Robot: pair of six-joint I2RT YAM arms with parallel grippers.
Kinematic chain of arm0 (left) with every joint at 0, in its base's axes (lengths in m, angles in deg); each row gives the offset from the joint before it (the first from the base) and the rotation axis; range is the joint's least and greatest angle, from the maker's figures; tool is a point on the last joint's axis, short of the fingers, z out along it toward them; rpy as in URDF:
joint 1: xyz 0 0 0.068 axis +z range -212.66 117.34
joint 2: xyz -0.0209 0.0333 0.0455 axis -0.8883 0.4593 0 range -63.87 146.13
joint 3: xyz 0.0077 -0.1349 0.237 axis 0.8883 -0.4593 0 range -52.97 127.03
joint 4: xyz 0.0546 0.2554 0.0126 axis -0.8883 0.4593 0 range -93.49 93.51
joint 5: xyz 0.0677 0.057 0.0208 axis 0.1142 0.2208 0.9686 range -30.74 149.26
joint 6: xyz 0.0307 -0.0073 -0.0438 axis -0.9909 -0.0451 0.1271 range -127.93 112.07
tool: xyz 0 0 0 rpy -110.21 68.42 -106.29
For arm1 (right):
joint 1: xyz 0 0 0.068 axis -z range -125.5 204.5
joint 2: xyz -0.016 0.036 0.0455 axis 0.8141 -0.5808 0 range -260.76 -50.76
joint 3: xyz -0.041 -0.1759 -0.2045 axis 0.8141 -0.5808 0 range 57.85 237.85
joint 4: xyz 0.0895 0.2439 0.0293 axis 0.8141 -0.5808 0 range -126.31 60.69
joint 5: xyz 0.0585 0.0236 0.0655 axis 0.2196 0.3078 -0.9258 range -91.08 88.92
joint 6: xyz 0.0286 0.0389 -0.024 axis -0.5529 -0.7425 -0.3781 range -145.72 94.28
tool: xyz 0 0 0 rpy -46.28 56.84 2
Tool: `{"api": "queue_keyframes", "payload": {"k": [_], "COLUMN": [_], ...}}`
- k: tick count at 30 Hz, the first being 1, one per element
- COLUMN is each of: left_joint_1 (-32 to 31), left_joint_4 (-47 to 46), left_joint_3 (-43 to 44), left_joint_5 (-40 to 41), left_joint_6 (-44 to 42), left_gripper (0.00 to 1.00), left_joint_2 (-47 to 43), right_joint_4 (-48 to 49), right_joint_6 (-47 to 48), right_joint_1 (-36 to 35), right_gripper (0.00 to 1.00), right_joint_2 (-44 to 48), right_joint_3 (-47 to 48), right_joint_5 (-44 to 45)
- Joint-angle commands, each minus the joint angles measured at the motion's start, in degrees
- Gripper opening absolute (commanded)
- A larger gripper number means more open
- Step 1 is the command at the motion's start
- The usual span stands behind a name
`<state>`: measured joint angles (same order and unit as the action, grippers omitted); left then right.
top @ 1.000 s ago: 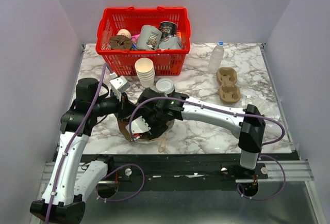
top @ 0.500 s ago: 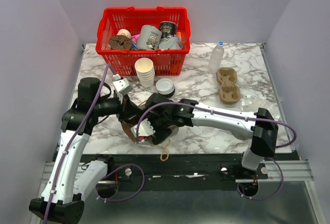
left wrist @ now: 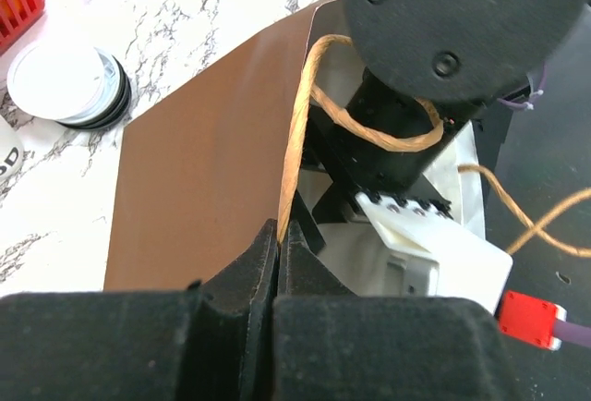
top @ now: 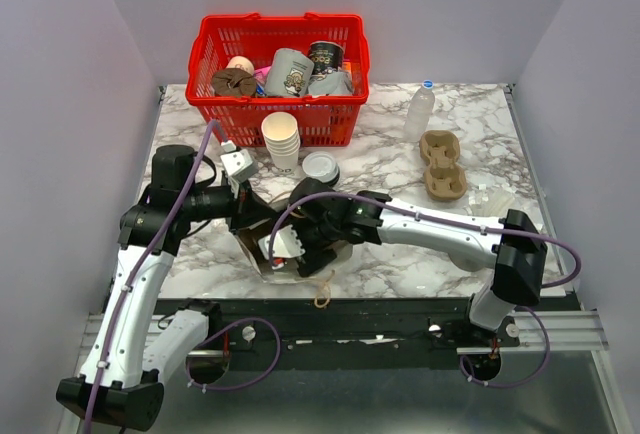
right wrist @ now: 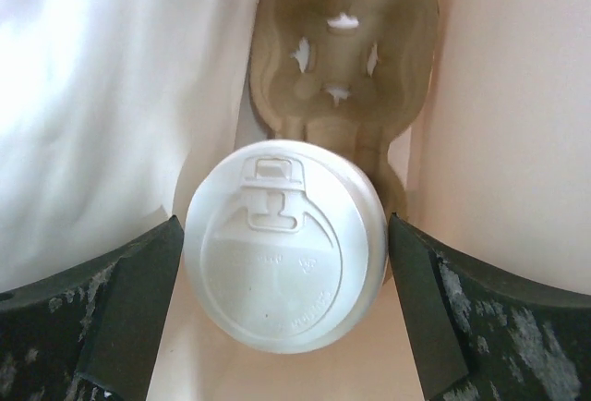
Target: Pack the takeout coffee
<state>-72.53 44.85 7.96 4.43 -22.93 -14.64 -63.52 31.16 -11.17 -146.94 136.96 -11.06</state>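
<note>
Jaws wide astride coffee [right wrist: 284,246], right arm [top: 420,229] inside bag [left wrist: 203,188]

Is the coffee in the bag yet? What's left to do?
Nearly done. The lidded cup sits in the cardboard carrier inside the brown bag. The left gripper pinches the bag's twine handle; the right gripper stands open on either side of the cup. Probably left: pull that arm out and release the handle.

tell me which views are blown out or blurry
right wrist: the upper left is blown out white, the lid is sharp; left wrist: the left gripper, up close, is dark and soft, the paper bag is crisp; top external: even light, sharp throughout.
</note>
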Motion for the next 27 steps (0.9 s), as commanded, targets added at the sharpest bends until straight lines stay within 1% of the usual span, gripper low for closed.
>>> {"api": "queue_keyframes", "payload": {"k": [1, 5, 9, 14, 18, 23, 24, 27], "left_joint_1": [0.1, 0.1, 0.1, 0.1, 0.1, 0.1, 0.1, 0.1], "left_joint_4": [6.0, 4.8, 3.2, 3.3, 2.2, 1.2, 1.1, 1.1], "left_joint_3": [0.3, 0.2, -0.1, -0.8, -1.6, -2.9, -2.9, -2.3], "left_joint_5": [1.5, 3.9, 7.9, 9.1, 9.5, 8.3, 8.3, 8.4], "left_joint_6": [0.8, 1.5, 2.2, 1.3, 1.6, 1.9, 1.8, 1.4], "left_gripper": [0.00, 0.00, 0.00, 0.00, 0.00, 0.00, 0.00, 0.00], "left_joint_2": [1.6, 2.5, 2.8, 3.1, 2.3, 1.7, 1.7, 2.5], "right_joint_4": [2.0, 0.7, -1.9, -5.8, -5.5, -0.8, 0.6, 3.1], "right_joint_6": [-4.7, -3.6, -4.5, -5.0, -4.4, -6.5, -6.9, -7.4], "right_joint_1": [3.7, 4.5, 5.4, 6.5, 6.8, 6.8, 6.8, 6.9], "right_gripper": [1.00, 1.00, 1.00, 1.00, 1.00, 0.99, 0.98, 0.84], "right_joint_2": [3.1, 2.8, 1.2, 0.4, 2.1, 2.8, 2.8, 1.6], "right_joint_3": [4.1, 5.3, 7.5, 10.9, 11.1, 8.7, 7.9, 7.3], "right_joint_5": [-1.2, -1.4, -1.5, -2.9, -4.5, -7.8, -7.8, -7.3]}}
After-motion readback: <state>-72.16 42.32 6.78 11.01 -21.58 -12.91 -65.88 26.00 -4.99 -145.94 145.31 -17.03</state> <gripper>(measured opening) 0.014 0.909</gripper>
